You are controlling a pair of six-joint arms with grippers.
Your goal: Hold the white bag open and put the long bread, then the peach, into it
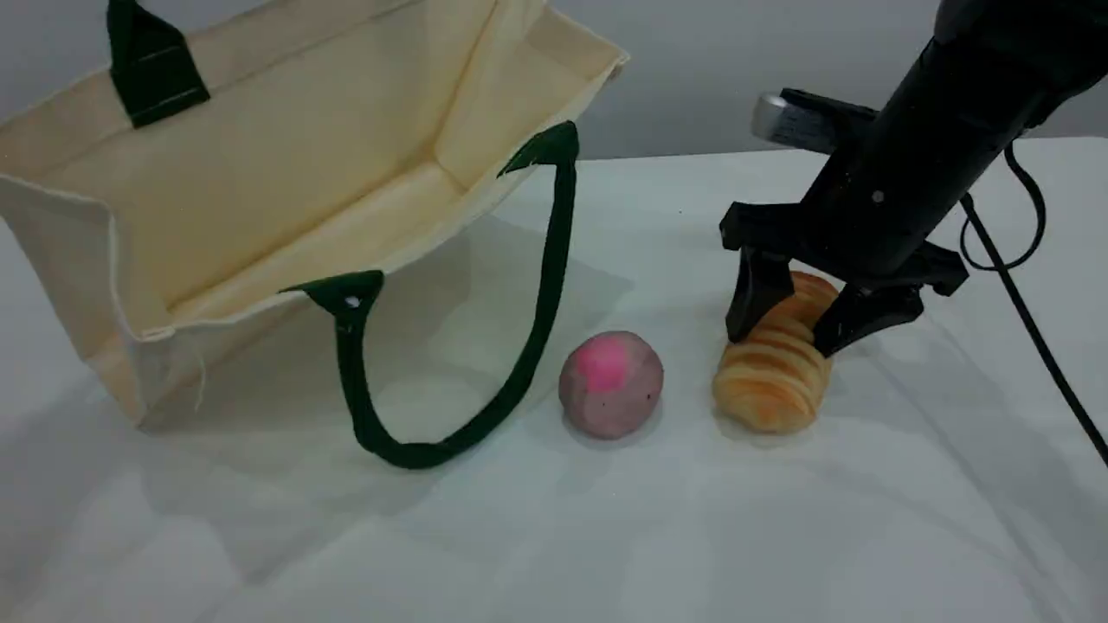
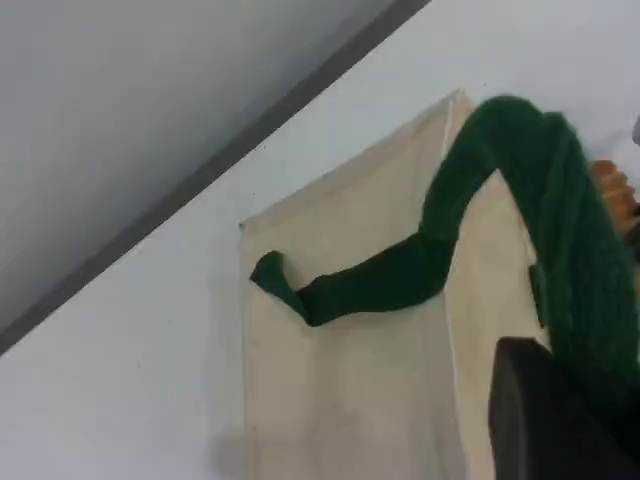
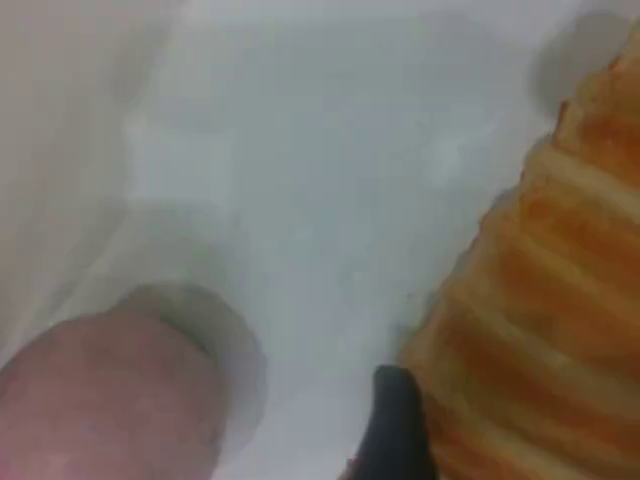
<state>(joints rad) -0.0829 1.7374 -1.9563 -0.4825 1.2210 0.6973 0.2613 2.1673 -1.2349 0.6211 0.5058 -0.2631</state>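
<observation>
The left arm is out of the scene view; only a dark fingertip of the left gripper (image 2: 560, 420) shows at the bottom of its wrist view, pressed against a dark green handle (image 2: 560, 230), and the gripper is closed on that handle. The white bag (image 1: 286, 173) is cut off by the top and left edges of the scene view. There is one bag, standing on the left with its mouth tipped open toward the near side, one peach (image 1: 611, 384) and one long bread (image 1: 776, 363), both lying on the table (image 1: 779, 519), the peach between the bag's near handle (image 1: 537, 329) and the bread. The right gripper (image 1: 792, 333) stands wide open, its two fingers straddling the far half of the bread, one on each side.
</observation>
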